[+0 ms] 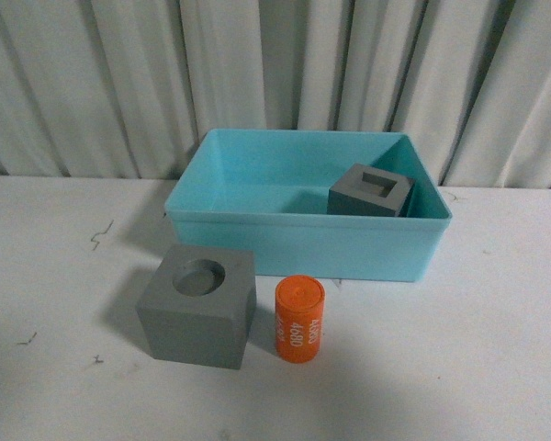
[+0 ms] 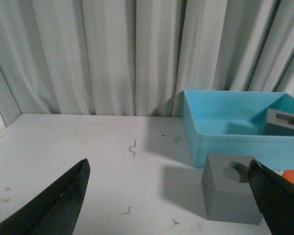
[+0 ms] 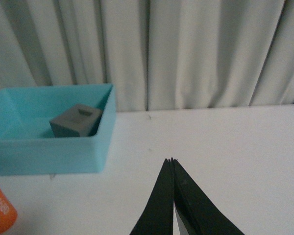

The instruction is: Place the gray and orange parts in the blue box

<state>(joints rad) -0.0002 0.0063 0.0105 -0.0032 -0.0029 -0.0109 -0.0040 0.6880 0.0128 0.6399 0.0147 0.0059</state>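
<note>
The blue box (image 1: 298, 243) stands on the white table, and a gray cube with a square recess (image 1: 371, 191) lies in its right corner. In front of the box sit a gray cube with a round recess (image 1: 198, 305) and an upright orange cylinder (image 1: 299, 319) with white numerals. Neither arm shows in the front view. My left gripper (image 2: 169, 169) is open; the round-recess cube (image 2: 233, 194) sits ahead by its right finger, the box (image 2: 235, 132) beyond. My right gripper (image 3: 172, 160) is shut and empty over bare table, with the box (image 3: 49, 147) and the cylinder (image 3: 0, 210) off to one side.
A white pleated curtain (image 1: 275, 73) hangs close behind the table. Small dark scraps (image 1: 101, 235) lie on the tabletop left of the box.
</note>
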